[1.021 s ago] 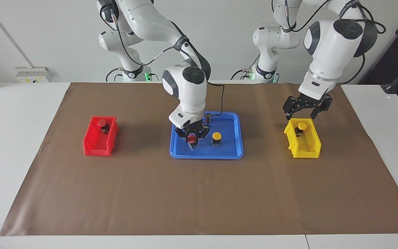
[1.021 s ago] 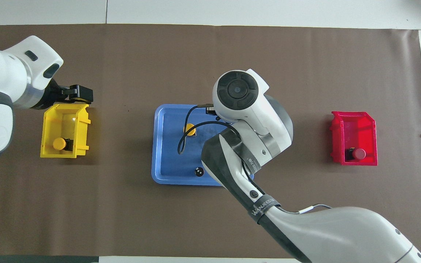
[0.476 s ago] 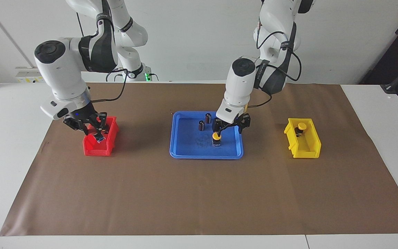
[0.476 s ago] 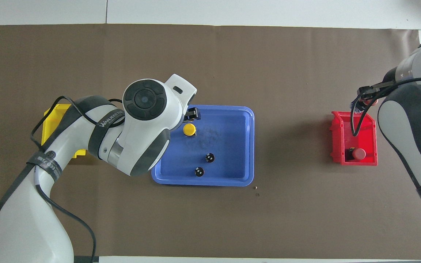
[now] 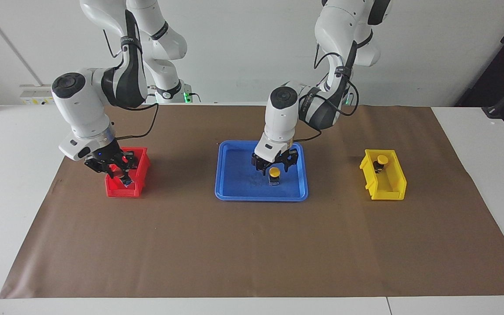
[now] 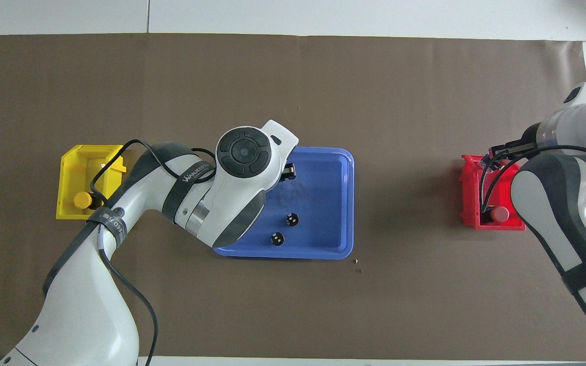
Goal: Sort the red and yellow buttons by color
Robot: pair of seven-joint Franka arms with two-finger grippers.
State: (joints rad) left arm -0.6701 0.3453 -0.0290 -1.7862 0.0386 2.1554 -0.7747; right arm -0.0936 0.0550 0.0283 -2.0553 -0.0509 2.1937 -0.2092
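Well, starting at my right arm's end of the table, my right gripper [image 5: 115, 168] is down at the open top of the small red plastic bin [image 5: 120, 190], over the end of it that lies farther from me. Something small and dark with a bluish glint sits at its tip, but I cannot tell whether the gripper is clamped on it or loose. One red domed push-button on a black base [image 6: 500, 214] rests inside that bin, at the end nearer to me.

At the middle of the brown paper mat [image 5: 252, 245] lies the shallow blue plastic tray [image 5: 230, 192]. My left gripper [image 5: 274, 162] hangs low over it, fingers [image 5: 256, 163] spread apart, one on each side of the yellow domed push-button on its black base [image 5: 274, 172]. This button stands upright on the tray floor, toward my left arm's end of the tray. The fingers straddle it just above the cap; I cannot make out any contact. From overhead my own wrist covers this button. Two short dark cylinders with silvery tops [image 6: 292, 219] stand close together in the part of the tray nearer to me.

Toward my left arm's end of the table sits the small yellow plastic bin [image 5: 385, 189], well apart from the tray. A second yellow push-button [image 5: 381, 159] rests inside it, at the end nearer to me.
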